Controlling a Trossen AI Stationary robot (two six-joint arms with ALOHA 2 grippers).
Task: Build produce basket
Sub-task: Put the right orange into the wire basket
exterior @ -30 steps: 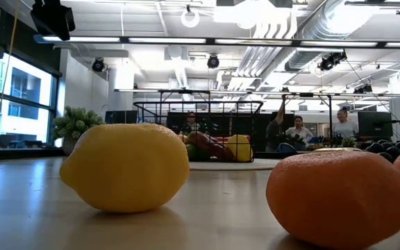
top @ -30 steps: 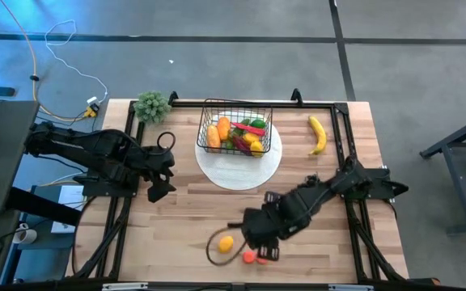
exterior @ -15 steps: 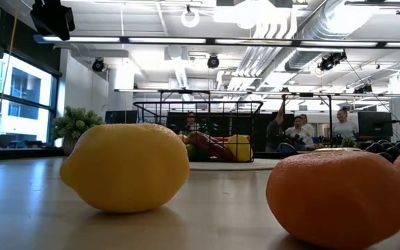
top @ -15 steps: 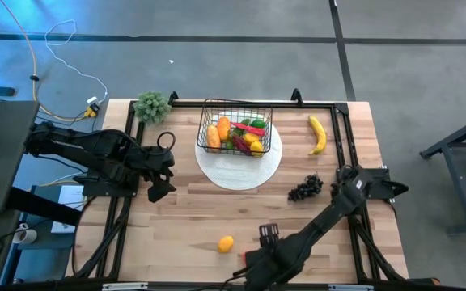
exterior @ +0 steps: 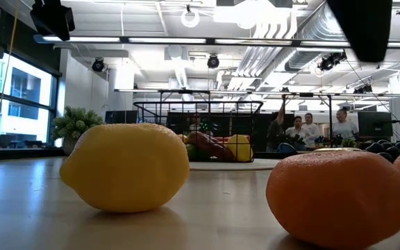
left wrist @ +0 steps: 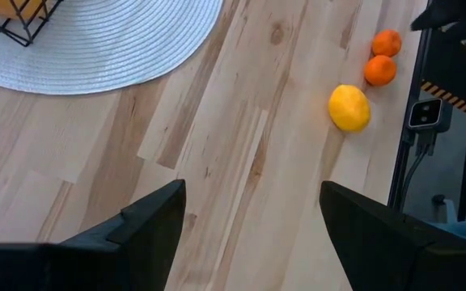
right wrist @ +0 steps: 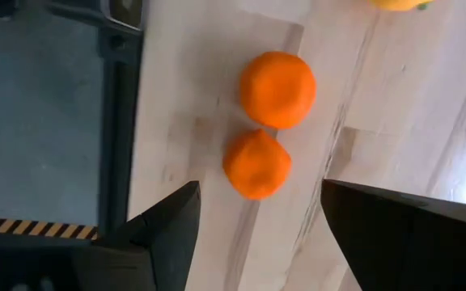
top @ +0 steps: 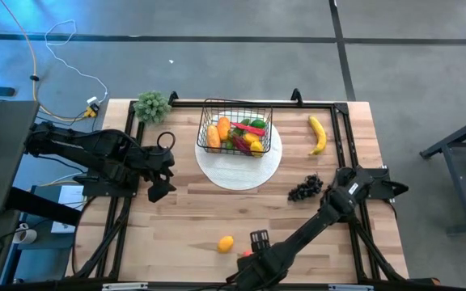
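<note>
Risk sits at the near edge of the bench [top: 176,218]. In the high view, the right gripper [top: 259,242] is stretched far out, low over that edge, just beside the lemon [top: 226,243]. The basket [top: 235,125] stands on the white plate [top: 241,170] well away, already holding several pieces of produce, while the banana [top: 318,133] and the grapes [top: 305,189] lie loose on the right side. The left gripper [top: 158,191] waits at the left of the bench, folded back.

From the low view, the lemon and a round orange fruit [exterior: 335,196] fill the foreground; both look round enough to roll if nudged.

The left wrist view shows its own fingers [left wrist: 148,218] spread apart over bare wood, holding nothing, with the lemon and two orange fruits far off by the edge.

In the right wrist view, the right fingers [right wrist: 172,222] stand open with nothing between them, and the two orange fruits [right wrist: 257,163] lie touching each other, close to the drop. A descent slightly off centre would likely push one fruit against the other and send it over the edge. Closing on both at once could squeeze one out sideways.
</note>
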